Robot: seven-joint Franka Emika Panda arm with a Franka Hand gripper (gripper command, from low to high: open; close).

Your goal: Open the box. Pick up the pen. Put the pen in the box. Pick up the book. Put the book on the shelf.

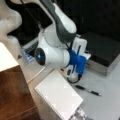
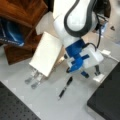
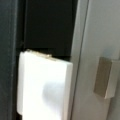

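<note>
Looking across both front views, you find the box (image 1: pixel 105 53) lid down, pen (image 1: pixel 88 90) and book (image 1: pixel 58 96) (untouched) on the table (image 1: pixel 105 100); tool (image 2: pixel 91 72) near the latch, grip state unclear

surface: pale grey tabletop (image 1: pixel 105 95) | foreground: black perforated mat (image 2: pixel 15 107) | backdrop: dark

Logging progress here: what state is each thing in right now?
box: lid shut, on the table.
pen: lying loose on the table, not held.
book: closed, flat on the table beside the shelf.
claw: low over the table by the box's front edge, holding nothing.
</note>
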